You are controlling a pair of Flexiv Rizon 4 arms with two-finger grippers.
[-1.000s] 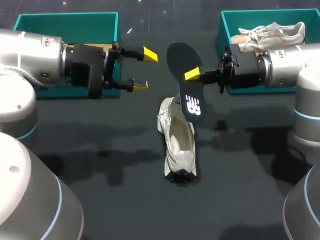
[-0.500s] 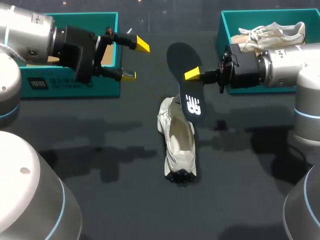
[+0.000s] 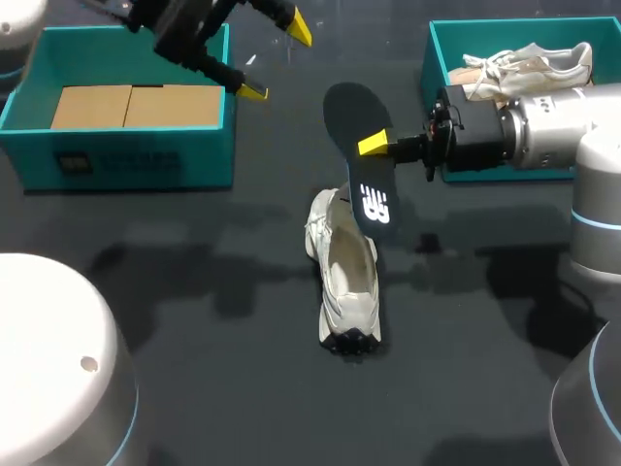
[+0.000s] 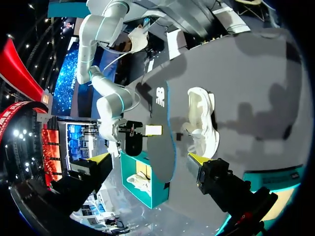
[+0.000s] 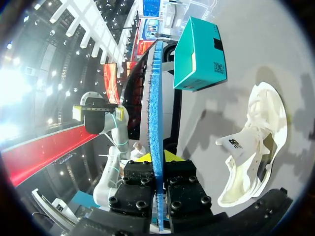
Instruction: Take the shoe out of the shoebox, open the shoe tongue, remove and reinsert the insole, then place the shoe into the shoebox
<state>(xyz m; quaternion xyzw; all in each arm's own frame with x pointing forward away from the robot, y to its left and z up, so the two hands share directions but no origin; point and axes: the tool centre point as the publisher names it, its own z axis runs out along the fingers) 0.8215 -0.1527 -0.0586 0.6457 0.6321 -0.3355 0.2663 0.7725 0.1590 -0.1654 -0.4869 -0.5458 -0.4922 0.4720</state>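
A white shoe [image 3: 347,291] lies on the dark table with its heel toward the front edge; it also shows in the wrist views [image 4: 202,123] [image 5: 251,147]. Above its toe end hangs the dark insole [image 3: 361,160], held about flat, with my right gripper [image 3: 374,146] shut on it. In the right wrist view the insole's blue edge [image 5: 155,98] runs straight out from between the fingers of the gripper [image 5: 153,158]. My left gripper [image 3: 277,58] is open and holds nothing, raised by the far right corner of the left teal shoebox [image 3: 126,160]. From the left gripper [image 4: 150,158], the insole [image 4: 161,132] stands ahead.
The left box holds brown cardboard [image 3: 131,105]. A second teal box [image 3: 441,49] at the back right holds another pale shoe [image 3: 529,60], behind my right arm. The left box also shows in the right wrist view [image 5: 199,54].
My left arm has lifted and swung back, uncovering the left shoebox. The right gripper, the insole and the shoe have not moved.
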